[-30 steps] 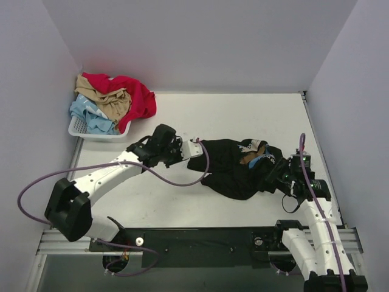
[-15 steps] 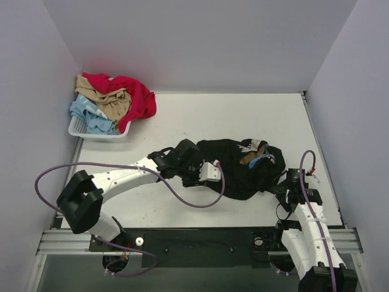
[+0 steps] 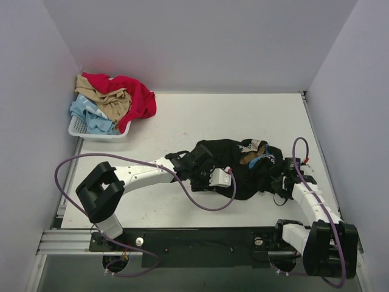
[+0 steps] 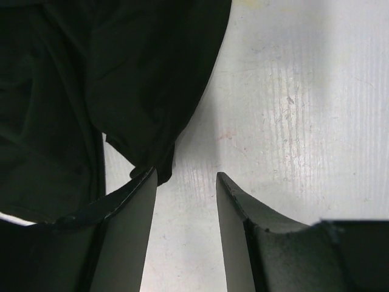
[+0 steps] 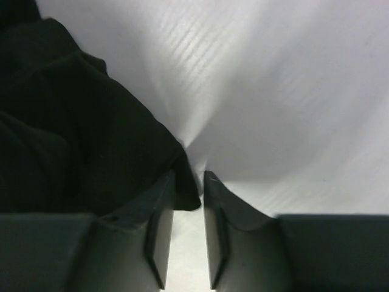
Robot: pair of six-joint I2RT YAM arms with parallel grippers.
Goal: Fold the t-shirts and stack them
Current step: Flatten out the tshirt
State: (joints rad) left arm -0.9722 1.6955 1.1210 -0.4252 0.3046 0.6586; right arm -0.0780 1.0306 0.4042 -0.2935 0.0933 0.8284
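The black t-shirt [image 3: 243,167] with a light-blue-and-white print lies crumpled at the table's centre-right. My left gripper [image 3: 226,180] is low at its near-left edge. In the left wrist view, the left gripper [image 4: 186,176] is open over bare table, and the black t-shirt [image 4: 91,91] hem touches the left fingertip. My right gripper [image 3: 285,176] is at the shirt's right edge. In the right wrist view, the right gripper [image 5: 189,175] has narrow jaws, still apart, and a corner of the black t-shirt [image 5: 61,134] pokes between them. Red [image 3: 137,97], tan [image 3: 112,100] and pale blue [image 3: 85,112] t-shirts are piled at the back left.
A white lattice basket [image 3: 79,128] in the back-left corner holds the pile of shirts, and the red one spills over its right side. Walls close in the table on the left, back and right. A purple cable [image 3: 200,201] loops over the table beside the left arm.
My left arm swung right along the black t-shirt's near edge and its jaws opened. My right arm reached in to the shirt's right edge and its jaws narrowed.
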